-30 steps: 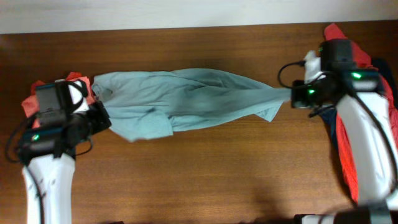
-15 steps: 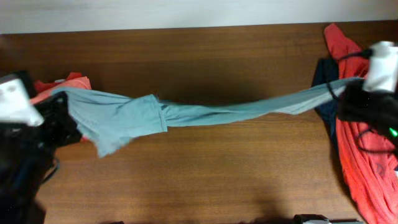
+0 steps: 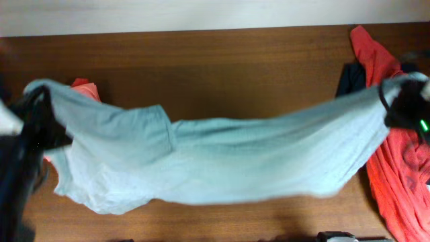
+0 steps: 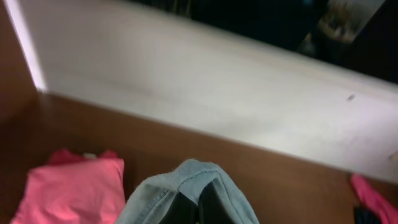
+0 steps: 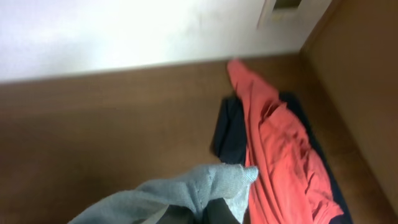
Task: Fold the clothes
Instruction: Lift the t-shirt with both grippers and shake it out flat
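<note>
The pale grey-blue T-shirt hangs spread in the air between both arms, well above the table. My left gripper is shut on its left end; the left wrist view shows its fabric draped over the jaws. My right gripper is shut on its right end; the right wrist view shows its cloth bunched over the jaws. A coral-red tee lies on a navy piece at the right, also in the right wrist view.
A folded coral-red garment lies at the left, partly hidden by the shirt, and shows in the left wrist view. The brown wooden table has a pale wall along its far edge.
Both grippers have risen with the T-shirt. It was a taut narrow band and now hangs wide open like a sheet, closer to the camera.
</note>
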You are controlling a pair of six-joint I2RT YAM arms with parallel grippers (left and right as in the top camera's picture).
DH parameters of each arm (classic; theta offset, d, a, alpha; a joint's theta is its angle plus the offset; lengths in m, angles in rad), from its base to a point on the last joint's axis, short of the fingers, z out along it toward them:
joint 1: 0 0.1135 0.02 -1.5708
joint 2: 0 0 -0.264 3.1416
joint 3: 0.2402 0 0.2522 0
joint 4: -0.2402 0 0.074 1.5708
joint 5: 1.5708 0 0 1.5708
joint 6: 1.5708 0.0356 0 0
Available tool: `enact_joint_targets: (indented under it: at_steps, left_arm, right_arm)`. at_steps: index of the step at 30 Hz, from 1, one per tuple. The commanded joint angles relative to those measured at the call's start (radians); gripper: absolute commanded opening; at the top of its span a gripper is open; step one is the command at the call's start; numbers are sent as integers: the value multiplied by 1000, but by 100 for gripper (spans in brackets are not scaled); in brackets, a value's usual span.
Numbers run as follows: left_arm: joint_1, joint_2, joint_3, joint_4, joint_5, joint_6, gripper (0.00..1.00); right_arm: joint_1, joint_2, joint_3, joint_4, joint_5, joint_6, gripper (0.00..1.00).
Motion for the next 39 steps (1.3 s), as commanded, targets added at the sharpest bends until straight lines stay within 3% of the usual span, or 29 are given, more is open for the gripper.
enact_joint_targets:
  at_steps: [1,5,12,17,23,28,33,39]
  left_arm:
    - [5,181,-8,14,40,13,0]
    - [4,369,-8,108,83,18,0]
    - [4,622,56,475,275,4,0]
    - [5,655,242,480,287,18,0]
    - [4,654,439,233,291,111,0]
    - [0,663,441,-81,287,172,0]
    - [-23,707,322,-380,256,327,0]
    - [-42,733,17,-417,208,343,0]
  right_arm:
    - [3,174,-7,-10,27,-3,4]
    - [2,360,-7,31,28,-12,4]
    - [-33,529,54,216,15,24,4]
    - [-91,526,221,198,16,16,4]
    - [-148,525,278,81,15,16,4]
    - [-146,526,210,-32,15,16,4]
    - [-147,526,40,-115,12,15,4]
    - [-147,526,-253,-122,-15,15,4]
